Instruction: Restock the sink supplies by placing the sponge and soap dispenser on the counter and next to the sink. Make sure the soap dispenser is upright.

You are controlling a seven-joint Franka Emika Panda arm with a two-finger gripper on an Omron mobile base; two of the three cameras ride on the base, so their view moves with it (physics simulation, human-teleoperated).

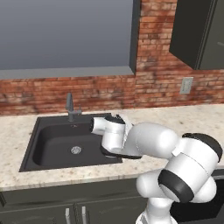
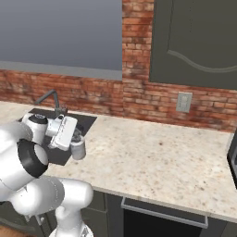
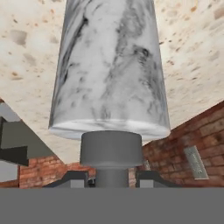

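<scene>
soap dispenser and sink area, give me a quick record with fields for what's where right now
soap dispenser: marbled grey-white bottle, at the pincer, over the counter edge right of the sink
pincer grip: fingertips flank the pump neck in the hand view; contact cannot be told
dispenser tilt: unclear
sink: black basin, metal drain, faucet at the back
counter: beige speckled stone
wall: red brick with an outlet

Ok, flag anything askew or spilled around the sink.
Nothing stands out. The soap dispenser hangs roughly upright in the gripper, fingers at its pump neck, over the counter by the sink's right edge. No spill or damage visible.
</scene>
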